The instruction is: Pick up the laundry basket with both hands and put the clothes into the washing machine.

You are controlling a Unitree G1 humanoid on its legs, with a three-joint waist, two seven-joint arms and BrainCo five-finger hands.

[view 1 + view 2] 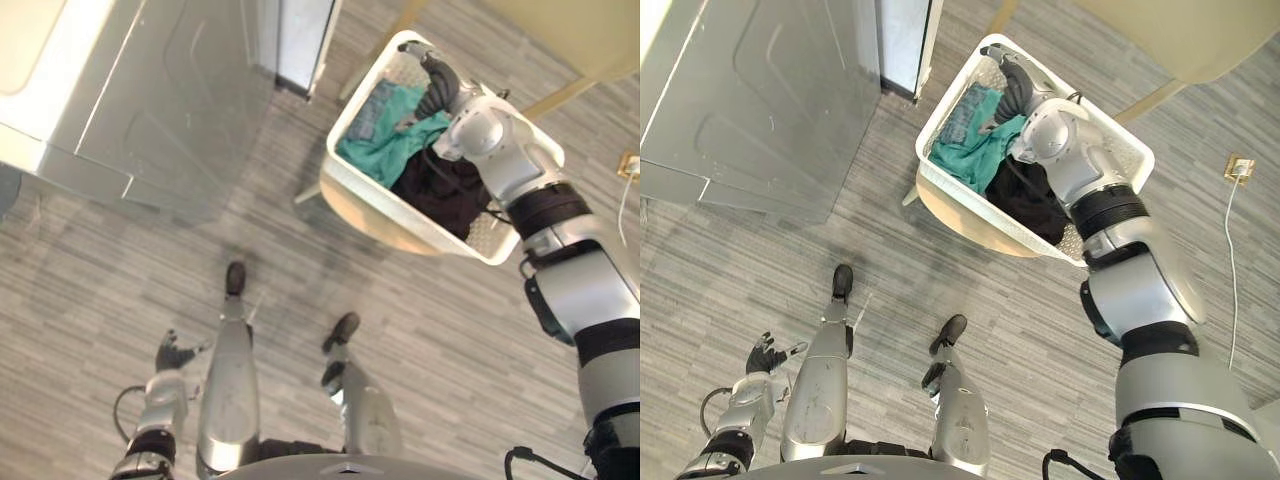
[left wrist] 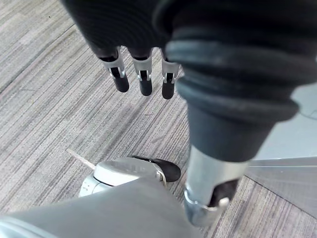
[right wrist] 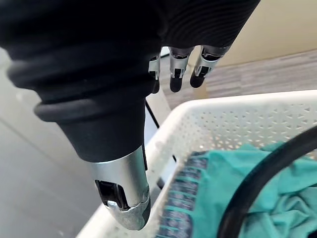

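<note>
While the right hand (image 1: 436,78) reaches, fingers straight, over the perforated white rectangular basket (image 1: 400,212) of crumpled teal and black clothes (image 1: 395,145), the left hand (image 1: 172,352) hangs slack-fingered.

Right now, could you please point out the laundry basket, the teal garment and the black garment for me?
laundry basket (image 1: 400,212), left eye view, on its white near wall.
teal garment (image 1: 385,150), left eye view, on the middle of the cloth.
black garment (image 1: 445,190), left eye view, on its bunched middle.
</note>
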